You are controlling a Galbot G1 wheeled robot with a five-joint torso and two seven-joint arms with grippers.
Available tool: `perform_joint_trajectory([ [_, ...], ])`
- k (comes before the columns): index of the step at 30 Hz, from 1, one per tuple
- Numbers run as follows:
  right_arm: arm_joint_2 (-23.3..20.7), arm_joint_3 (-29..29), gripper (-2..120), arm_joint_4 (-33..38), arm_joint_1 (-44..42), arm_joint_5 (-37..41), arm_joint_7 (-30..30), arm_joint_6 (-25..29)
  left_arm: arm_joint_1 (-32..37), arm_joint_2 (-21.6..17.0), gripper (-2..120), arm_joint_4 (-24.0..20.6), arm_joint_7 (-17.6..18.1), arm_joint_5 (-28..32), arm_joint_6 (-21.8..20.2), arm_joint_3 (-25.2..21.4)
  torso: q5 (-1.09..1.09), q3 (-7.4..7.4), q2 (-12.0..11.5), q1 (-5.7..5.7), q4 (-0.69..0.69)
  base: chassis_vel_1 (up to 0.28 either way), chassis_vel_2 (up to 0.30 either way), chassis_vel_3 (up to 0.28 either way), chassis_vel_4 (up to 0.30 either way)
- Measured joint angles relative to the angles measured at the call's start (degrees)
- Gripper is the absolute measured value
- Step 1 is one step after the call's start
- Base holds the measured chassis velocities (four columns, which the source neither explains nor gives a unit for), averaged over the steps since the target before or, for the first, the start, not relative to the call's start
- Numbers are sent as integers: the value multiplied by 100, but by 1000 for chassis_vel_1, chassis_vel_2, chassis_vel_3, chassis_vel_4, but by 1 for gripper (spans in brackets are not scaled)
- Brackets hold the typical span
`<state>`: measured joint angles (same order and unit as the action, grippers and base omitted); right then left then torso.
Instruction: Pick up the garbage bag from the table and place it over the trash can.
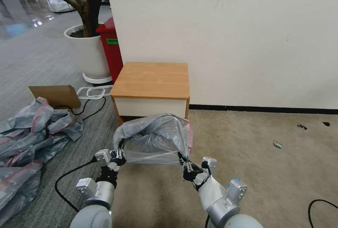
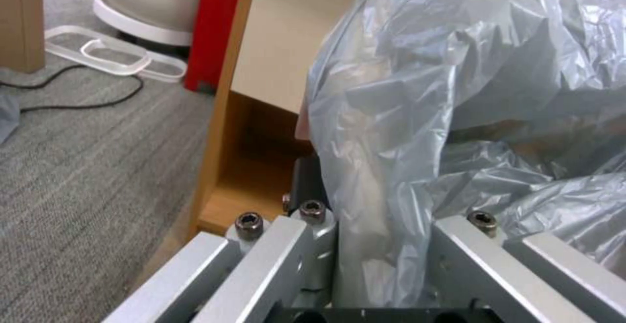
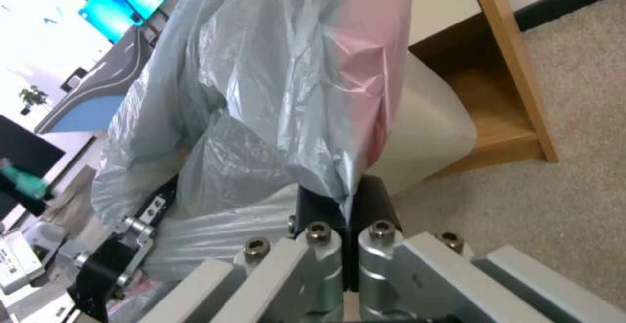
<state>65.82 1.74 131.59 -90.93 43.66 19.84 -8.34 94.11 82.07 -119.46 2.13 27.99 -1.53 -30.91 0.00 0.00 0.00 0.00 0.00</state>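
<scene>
Garbage bag [image 1: 155,136] stretched between both pincers before the table [image 1: 151,80], left pincer [image 1: 119,156] and right pincer [image 1: 185,164] each clenched on its rim

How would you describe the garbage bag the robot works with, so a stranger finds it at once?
Find the wooden table at the wall. In front of it hangs the garbage bag, stretched open between the left gripper and right gripper, unlike the bags heaped on the floor.
</scene>
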Motion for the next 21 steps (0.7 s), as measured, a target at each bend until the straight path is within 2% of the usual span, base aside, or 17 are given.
perform_joint_trajectory([
  [7, 32, 19, 0, -172, 21, -133, 2, 106, 47, 5, 5, -136, 19, 131, -97, 38, 0, 0, 0, 0, 0, 0, 0, 0, 0],
  [13, 3, 69, 0, -369, 130, -322, 3, 164, 124, -15, 5, -272, 22, 581, -323, 53, 0, 0, 0, 0, 0, 0, 0, 0, 0],
  [16, -34, 95, 10, -483, 125, -795, 32, 212, 138, -5, 5, -299, 52, 695, -405, 73, 1, 0, 0, 0, 0, 0, 0, 0, 0],
  [17, -34, 95, 10, -483, 125, -795, 32, 212, 138, -5, 5, -299, 52, 695, -405, 73, 1, 0, 0, 0, 0, 0, 0, 0, 0],
  [19, -52, 115, 20, -597, 99, -1473, 21, 276, 127, 4, 5, -302, 83, 769, -463, 99, 0, 0, 0, 0, 0, 0, 0, 0, 0],
  [21, -58, 127, 20, -645, 87, -1686, 12, 309, 123, 5, 5, -302, 90, 783, -474, 101, 0, 0, 0, 0, 1, 0, 0, 0, 0],
])
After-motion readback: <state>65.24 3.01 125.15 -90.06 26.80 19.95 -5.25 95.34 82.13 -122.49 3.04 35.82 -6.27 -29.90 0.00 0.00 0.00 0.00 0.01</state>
